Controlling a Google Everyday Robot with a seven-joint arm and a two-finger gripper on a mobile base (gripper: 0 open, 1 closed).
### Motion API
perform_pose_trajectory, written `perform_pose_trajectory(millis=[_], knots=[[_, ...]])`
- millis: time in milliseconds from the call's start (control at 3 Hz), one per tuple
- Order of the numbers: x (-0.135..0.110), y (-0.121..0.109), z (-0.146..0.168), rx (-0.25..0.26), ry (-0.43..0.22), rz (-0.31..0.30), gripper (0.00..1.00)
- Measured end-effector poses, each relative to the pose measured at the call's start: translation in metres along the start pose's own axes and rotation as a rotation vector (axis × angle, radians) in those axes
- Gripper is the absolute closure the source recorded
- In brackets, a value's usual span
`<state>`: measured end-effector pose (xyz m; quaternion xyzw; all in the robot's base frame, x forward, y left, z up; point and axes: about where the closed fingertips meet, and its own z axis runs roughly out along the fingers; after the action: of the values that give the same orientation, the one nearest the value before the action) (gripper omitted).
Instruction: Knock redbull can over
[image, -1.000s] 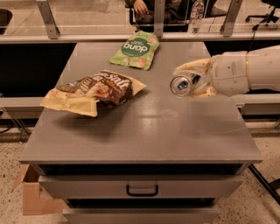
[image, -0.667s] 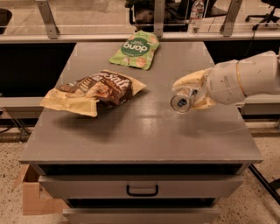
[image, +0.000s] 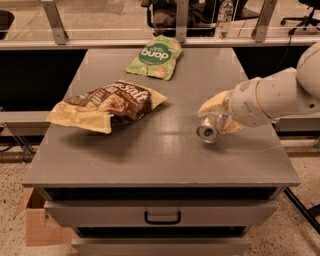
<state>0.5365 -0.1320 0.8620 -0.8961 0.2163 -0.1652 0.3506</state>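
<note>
The redbull can (image: 207, 132) is tipped on its side at the right of the grey table (image: 165, 160), its silver top facing the camera. Its body is mostly hidden between the fingers. My gripper (image: 213, 121), with yellowish fingers (image: 214, 106) on a white arm coming in from the right, is opening around the can. It is letting go of the can low at the table surface. I cannot tell whether the can rests on the table.
A brown-and-cream snack bag (image: 107, 104) lies at the left middle. A green snack bag (image: 154, 56) lies at the back. A clear water bottle (image: 225, 12) stands behind the rail. A cardboard box (image: 37, 225) sits on the floor at lower left.
The arm has moved down and toward the table's front with the can in the gripper. The can's top has stayed tipped toward the camera. The bags have not moved.
</note>
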Motion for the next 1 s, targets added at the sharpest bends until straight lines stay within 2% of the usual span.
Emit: perform_pose_trajectory(millis=[333,667,1000], knots=[[-0.0045,0.0047,0.0038,-0.048,-0.005,-0.040,0.20],[-0.0084,0.0076,0.0029,-0.071,-0.007,-0.056,0.00],[-0.0084,0.0053,0.0001,-0.074,-0.007,-0.058,0.00]])
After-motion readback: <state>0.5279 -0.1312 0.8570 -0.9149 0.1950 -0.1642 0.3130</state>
